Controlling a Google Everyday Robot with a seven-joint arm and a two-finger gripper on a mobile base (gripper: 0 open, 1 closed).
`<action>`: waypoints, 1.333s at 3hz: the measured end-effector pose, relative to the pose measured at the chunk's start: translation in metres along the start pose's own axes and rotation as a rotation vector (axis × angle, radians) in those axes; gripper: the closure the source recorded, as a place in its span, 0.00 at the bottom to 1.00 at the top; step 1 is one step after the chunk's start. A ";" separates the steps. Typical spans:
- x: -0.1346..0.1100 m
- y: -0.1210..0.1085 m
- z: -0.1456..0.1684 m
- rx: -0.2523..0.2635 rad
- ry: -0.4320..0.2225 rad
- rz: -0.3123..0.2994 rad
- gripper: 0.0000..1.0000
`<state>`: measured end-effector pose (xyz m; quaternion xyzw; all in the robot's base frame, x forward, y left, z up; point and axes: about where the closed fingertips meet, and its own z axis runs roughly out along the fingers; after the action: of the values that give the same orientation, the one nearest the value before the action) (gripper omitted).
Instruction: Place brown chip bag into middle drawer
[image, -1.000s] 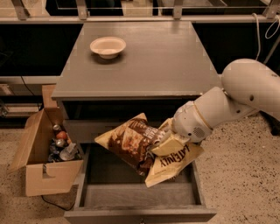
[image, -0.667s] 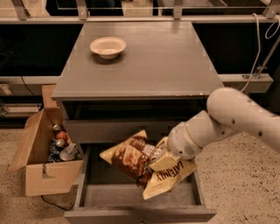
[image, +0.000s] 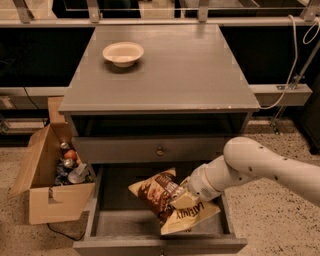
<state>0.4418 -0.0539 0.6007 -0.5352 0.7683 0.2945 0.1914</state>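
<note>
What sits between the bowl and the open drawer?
The tabletop, then a shut drawer with a small knob, in the camera view. The claw is at the chip bag over the open drawer.

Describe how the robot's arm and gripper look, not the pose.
The arm is a smooth white tube with rounded joints and small dark dots. It narrows to a pale ribbed wrist. The gripper, at the bag over the drawer, is mostly hidden.

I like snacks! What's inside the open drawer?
The brown chip bag, held by the gripper, is over the open middle drawer. Some grey floor shows; the part under the bag is hidden.
</note>
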 end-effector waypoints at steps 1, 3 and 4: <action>0.014 -0.016 0.022 0.038 -0.002 0.044 1.00; 0.009 -0.039 0.089 0.023 -0.095 0.050 1.00; -0.002 -0.051 0.129 0.011 -0.145 0.044 1.00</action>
<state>0.4878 0.0196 0.4917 -0.4942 0.7656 0.3325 0.2430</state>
